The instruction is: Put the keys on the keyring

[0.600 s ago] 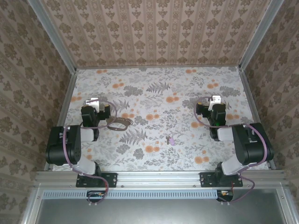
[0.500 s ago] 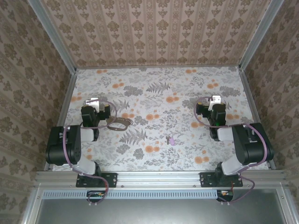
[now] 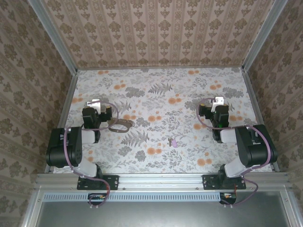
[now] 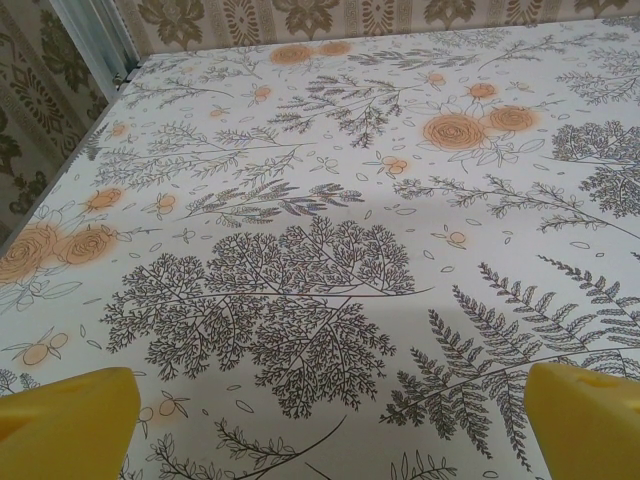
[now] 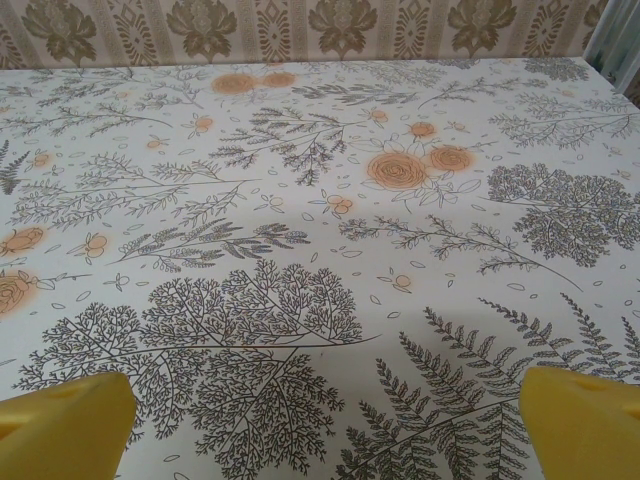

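Floral-patterned bench (image 3: 189, 90): key (image 3: 172, 141) lies flat near the middle, keyring (image 3: 119, 126) close by the left hand (image 3: 96, 103), left and right hand (image 3: 218, 100) both released and empty; pickup not begun, next probably a fine pinch on the key.

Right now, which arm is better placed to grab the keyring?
Probably the left: the keyring lies just beside the left gripper, while the right gripper sits far across the table.
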Robot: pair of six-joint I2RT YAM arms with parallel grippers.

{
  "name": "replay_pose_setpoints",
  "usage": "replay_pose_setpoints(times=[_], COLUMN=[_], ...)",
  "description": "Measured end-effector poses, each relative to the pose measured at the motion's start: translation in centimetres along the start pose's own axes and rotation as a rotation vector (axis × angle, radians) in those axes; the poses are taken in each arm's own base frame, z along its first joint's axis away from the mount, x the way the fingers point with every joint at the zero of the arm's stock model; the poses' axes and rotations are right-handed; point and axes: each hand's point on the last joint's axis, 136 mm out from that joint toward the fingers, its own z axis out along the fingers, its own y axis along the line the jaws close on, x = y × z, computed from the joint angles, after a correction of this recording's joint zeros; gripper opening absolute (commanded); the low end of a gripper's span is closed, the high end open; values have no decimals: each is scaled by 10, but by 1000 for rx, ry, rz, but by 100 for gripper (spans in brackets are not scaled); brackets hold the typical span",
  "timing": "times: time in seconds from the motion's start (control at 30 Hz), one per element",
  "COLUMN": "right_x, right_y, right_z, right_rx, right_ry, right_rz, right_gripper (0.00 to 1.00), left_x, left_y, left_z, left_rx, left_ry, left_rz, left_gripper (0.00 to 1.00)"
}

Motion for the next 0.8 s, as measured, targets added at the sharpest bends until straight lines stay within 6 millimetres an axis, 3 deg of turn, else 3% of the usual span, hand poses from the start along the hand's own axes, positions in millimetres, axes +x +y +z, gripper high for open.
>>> replay_pose_setpoints(times=[0.53,0.6,0.8], right_x=[-3,-12,-69], right_y=[-7,-9,-25], right_z=[-8,-14,-39], right_rx=[13,19,86], right_ry=[-14,-27,-118], right_rz=[31,37,140], right_gripper=[100,100,100], left_x=[-5,-16,-57], left_y=[3,5,10], left_z=[-6,-9,-7], left_rx=[-25,-30,-53], left_ry=[15,17,33], left_rz=[0,-7,-59], left_gripper=[96,96,94])
